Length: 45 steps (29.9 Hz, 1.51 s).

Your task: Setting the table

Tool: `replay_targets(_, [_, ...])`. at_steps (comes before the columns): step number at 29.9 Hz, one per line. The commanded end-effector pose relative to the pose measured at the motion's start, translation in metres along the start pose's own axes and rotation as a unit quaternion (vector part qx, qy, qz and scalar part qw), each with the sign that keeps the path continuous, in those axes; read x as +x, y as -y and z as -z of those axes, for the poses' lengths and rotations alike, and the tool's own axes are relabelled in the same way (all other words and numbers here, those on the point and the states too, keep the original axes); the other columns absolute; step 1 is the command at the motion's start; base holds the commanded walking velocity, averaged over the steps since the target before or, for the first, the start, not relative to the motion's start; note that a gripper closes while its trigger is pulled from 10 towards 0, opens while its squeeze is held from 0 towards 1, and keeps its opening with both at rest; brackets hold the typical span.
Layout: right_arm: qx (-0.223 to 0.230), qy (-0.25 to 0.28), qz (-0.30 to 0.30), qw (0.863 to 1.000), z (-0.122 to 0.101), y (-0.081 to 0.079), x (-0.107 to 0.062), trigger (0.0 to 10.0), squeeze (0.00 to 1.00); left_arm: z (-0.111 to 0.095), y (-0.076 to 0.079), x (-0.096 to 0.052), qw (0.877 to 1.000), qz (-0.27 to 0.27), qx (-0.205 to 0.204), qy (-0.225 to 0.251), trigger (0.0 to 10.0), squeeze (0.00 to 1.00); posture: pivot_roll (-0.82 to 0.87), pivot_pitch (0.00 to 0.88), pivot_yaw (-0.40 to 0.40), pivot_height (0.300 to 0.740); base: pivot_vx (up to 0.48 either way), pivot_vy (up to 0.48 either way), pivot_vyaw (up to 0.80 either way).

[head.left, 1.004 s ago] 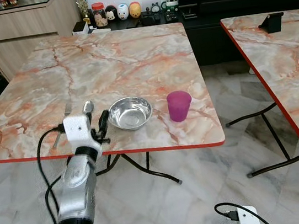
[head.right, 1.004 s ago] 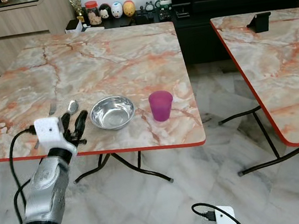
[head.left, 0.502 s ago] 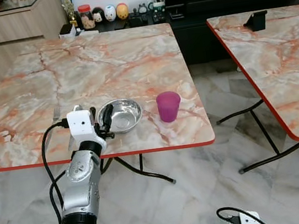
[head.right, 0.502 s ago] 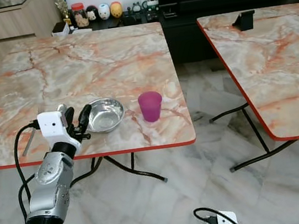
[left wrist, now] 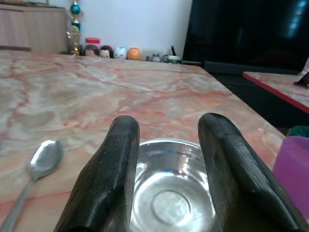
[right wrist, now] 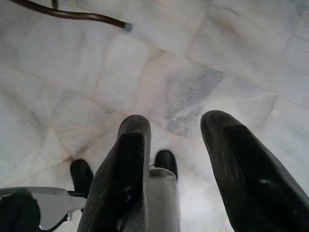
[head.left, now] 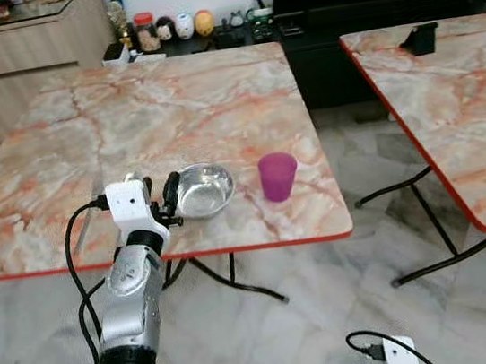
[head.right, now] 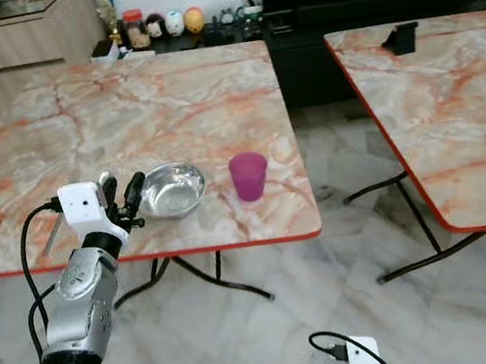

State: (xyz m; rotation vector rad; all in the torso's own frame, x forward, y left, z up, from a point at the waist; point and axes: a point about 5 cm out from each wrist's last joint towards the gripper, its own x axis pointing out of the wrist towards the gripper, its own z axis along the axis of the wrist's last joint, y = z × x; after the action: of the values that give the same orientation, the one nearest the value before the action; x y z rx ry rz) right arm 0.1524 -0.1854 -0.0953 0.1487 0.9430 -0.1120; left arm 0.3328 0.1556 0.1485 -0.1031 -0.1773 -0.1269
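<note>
Marble-patterned table [head.left: 186, 99] with a red edge is carrying a steel bowl [head.left: 204, 188] near its front edge, a purple cup [head.left: 277, 175] standing upright just beside it. From the head views, the left gripper [head.left: 162, 199] is reaching forward over the table edge beside the bowl.

From the left wrist, its fingers [left wrist: 108, 179] are spreading apart above the bowl; a spoon [left wrist: 36, 171] is lying alongside, bowl end pointing away toward the table's far side.

From the right wrist, the right gripper [right wrist: 176, 145] is hanging with fingers parted over the tiled floor [right wrist: 231, 53].
</note>
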Motion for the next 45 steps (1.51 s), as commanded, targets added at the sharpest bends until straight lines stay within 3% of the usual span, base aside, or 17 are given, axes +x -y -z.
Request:
replay_targets(1, [0.006,-0.004,0.002,1.000,0.002,0.001,0.000,10.0,0.00,0.000,-0.002,0.000,1.000,-0.003,-0.001,-0.004,10.0,0.00,0.00,0.000,0.008,0.740,0.285,0.000,0.00])
replay_targets(17, [0.005,-0.012,0.001,1.000,0.004,0.003,-0.001,10.0,0.00,-0.005,-0.004,0.003,1.000,-0.007,-0.003,0.001,10.0,0.00,0.01,0.000,0.008,0.740,0.269,0.000,0.00])
replay_targets(22, [0.003,-0.015,-0.002,1.000,0.005,0.001,-0.001,10.0,0.00,-0.002,-0.007,0.005,0.998,-0.011,-0.056,-0.026,10.0,0.00,0.01,0.000,0.009,0.740,0.000,0.000,0.00])
replay_targets(25, [0.003,-0.015,-0.002,1.000,0.005,0.001,-0.001,10.0,0.00,-0.002,-0.007,0.005,0.998,-0.008,-0.062,-0.027,10.0,0.00,0.01,0.000,0.009,0.740,0.000,0.000,0.00])
replay_targets(26, [0.002,-0.017,-0.003,1.000,0.005,0.000,-0.001,10.0,0.00,-0.002,-0.009,0.004,0.997,-0.009,-0.071,-0.035,10.0,1.00,0.01,0.000,0.011,0.740,0.000,0.000,0.00])
replay_targets(29, [0.001,-0.018,-0.004,1.000,0.005,-0.001,0.000,10.0,0.00,-0.001,-0.014,0.004,0.996,-0.020,-0.073,-0.043,10.0,1.00,0.01,0.000,0.011,0.740,0.000,0.000,0.00])
replay_targets(34, [-0.001,-0.025,-0.006,1.000,0.008,-0.005,0.000,10.0,0.00,0.002,-0.038,-0.004,0.993,-0.067,-0.059,-0.071,10.0,1.00,0.01,0.000,0.016,0.740,0.000,0.000,0.00])
replay_targets(40, [0.000,-0.030,-0.009,1.000,0.012,-0.009,-0.001,10.0,0.00,0.003,-0.047,-0.008,0.992,-0.064,-0.053,-0.099,10.0,1.00,0.01,0.000,0.018,0.740,0.000,0.000,0.00])
replay_targets(45, [-0.009,-0.041,-0.012,0.999,0.020,-0.012,-0.003,10.0,0.00,0.002,-0.060,-0.020,0.985,-0.061,-0.052,-0.152,10.0,1.00,0.02,0.000,0.020,0.740,0.000,0.000,0.00])
